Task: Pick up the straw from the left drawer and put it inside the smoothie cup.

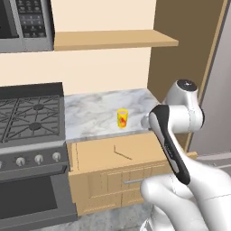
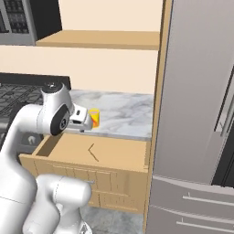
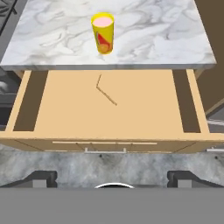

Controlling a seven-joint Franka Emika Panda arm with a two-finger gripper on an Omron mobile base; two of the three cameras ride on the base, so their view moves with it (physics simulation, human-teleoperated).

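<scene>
So the drawer [image 3: 109, 118] is pulled out under the marble counter [image 3: 52, 39], and the straw [image 3: 105, 89] is lying flat on its floor, roughly mid-drawer and a bit toward the counter side, with the short bent end pointing at the counter edge. The cup [image 3: 103, 33] stands upright on the counter just behind the drawer, nearly in line with the straw, top open and pink smoothie almost to the rim. My gripper [image 3: 113, 178] is up above the drawer's front edge, looking down over the whole thing; my two fingertips [image 3: 41, 178] sit far apart at the bottom of the hand view with nothing between them, so jaws released and empty. In the right base view my hand is hanging out over the drawer close to the cup. My read: this is the reach-for-the-straw step, nothing picked yet. Next I need to come forward and down onto the long part of the straw, and turn my wrist so the jaws close across it instead of along it. It's super thin and flat on the wood, so I reckon I have to go nearly to the drawer floor before I clench, or I'll just pinch air. After that it's a lift, tip it upright, and drop it into the cup.
</scene>
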